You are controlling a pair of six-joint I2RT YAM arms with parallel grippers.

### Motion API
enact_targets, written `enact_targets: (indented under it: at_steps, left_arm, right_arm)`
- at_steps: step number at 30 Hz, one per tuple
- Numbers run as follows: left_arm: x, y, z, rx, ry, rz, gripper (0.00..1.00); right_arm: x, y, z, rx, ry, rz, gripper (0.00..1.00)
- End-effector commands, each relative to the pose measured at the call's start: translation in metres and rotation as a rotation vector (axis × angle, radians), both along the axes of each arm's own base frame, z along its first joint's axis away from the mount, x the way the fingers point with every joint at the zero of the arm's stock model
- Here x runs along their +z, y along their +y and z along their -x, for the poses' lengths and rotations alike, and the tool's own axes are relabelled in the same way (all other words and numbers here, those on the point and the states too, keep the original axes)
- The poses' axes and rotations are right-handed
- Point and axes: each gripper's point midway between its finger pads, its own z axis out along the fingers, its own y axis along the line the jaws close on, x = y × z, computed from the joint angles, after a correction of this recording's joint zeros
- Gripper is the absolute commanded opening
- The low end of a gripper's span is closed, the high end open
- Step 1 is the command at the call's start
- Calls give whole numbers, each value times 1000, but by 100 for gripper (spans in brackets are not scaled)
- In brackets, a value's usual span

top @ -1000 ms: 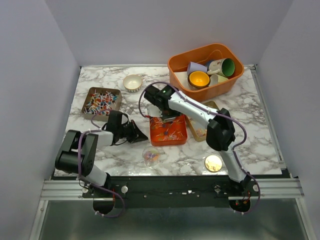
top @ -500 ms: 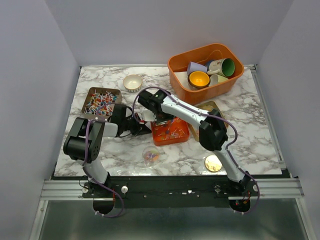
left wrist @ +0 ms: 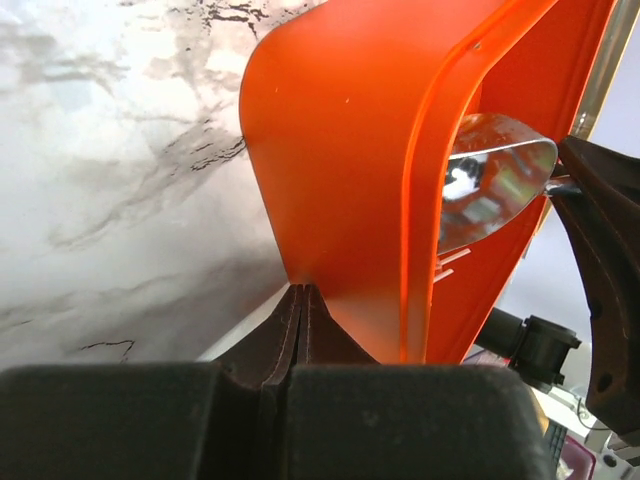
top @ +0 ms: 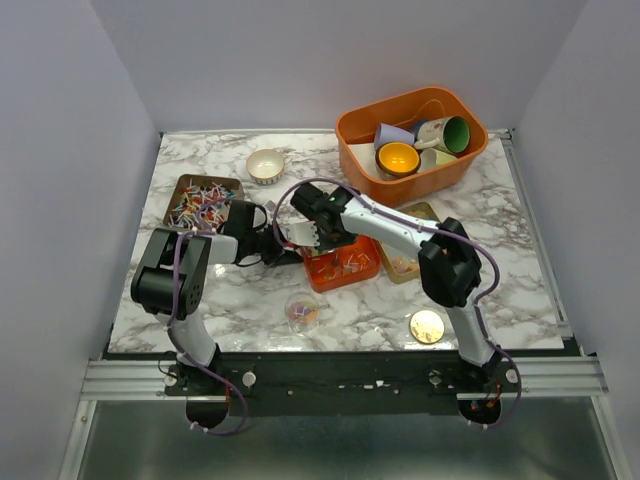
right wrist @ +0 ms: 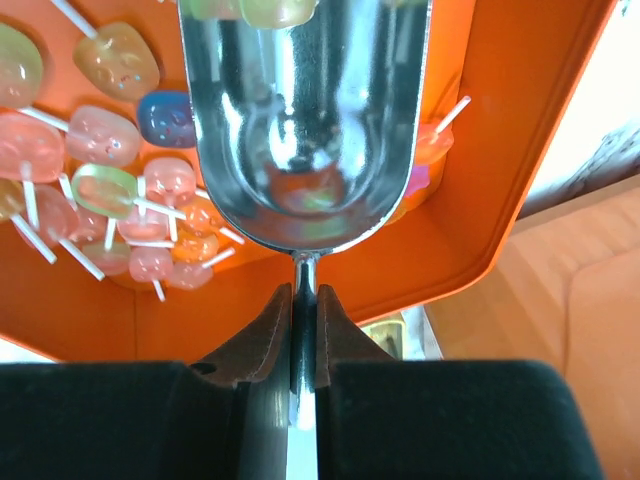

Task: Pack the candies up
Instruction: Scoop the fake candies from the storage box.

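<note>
Orange plastic occupies both arms: the left gripper (left wrist: 300, 295) has its jaws pressed together on the lower edge of the orange tray (left wrist: 350, 150), we judge in order to tip it, so that the candies (right wrist: 110, 140) inside slide toward the metal scoop (right wrist: 305, 130). The right gripper (right wrist: 305, 300) is closed on the thin handle of this scoop, whose bowl lies in the tray among the candies. All stands on a white marble table (top: 520, 280) between plain grey walls (top: 300, 60), and more candies fill a brown box (top: 203, 203) at the left.
</note>
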Motion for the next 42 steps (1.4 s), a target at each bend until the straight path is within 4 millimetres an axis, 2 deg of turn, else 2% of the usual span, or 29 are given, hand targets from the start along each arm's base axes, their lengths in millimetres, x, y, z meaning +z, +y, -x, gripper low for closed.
enact_targets:
  at_steps: [1, 6, 8, 10, 11, 15, 21, 25, 31, 34, 35, 37, 38, 39, 41, 42]
  left_arm:
    - [24, -7, -8, -58, -82, 31, 1]
    - [33, 2, -1, -73, -74, 12, 0]
    - [43, 10, -1, -80, -94, 6, 0]
    - [50, 17, 7, -89, -82, -3, 0]
    - [54, 21, 7, -104, -106, -16, 0]
    - [64, 40, 25, -117, -97, -54, 0]
    - [84, 57, 42, -89, -107, -79, 1]
    - [110, 65, 44, -103, -204, -105, 2]
    - [133, 74, 44, -131, -282, -126, 4]
    - [144, 75, 40, -144, -336, -138, 9]
    - [146, 76, 38, -145, -351, -147, 17]
    - [152, 78, 32, -135, -392, -166, 29]
    - [154, 79, 31, -133, -407, -174, 39]
    - [157, 79, 28, -144, -439, -181, 44]
    - [161, 79, 28, -155, -470, -189, 52]
    - [163, 87, 23, -134, -489, -208, 54]
  right_arm:
    - [-18, 70, 22, 106, 112, -316, 1]
    - [-11, 70, 23, 52, 153, -400, 1]
    - [-9, 68, 26, 38, 181, -434, 1]
    - [-6, 63, 24, 30, 182, -459, 1]
    - [-12, 59, 28, 22, 202, -463, 1]
    - [-11, 45, 26, -5, 213, -499, 1]
    - [-7, 39, 27, -37, 221, -582, 1]
    - [-5, 40, 26, -52, 229, -641, 1]
    - [9, 38, 22, -66, 205, -728, 1]
    - [21, 28, 19, -79, 184, -736, 1]
    - [32, 25, 18, -66, 163, -744, 1]
    - [41, 16, 22, -49, 150, -717, 1]
    - [46, 11, 20, -27, 126, -699, 1]
    - [60, 8, 22, -10, 100, -706, 1]
    - [72, 0, 27, 37, 92, -670, 1]
    - [82, -4, 30, 54, 82, -665, 1]
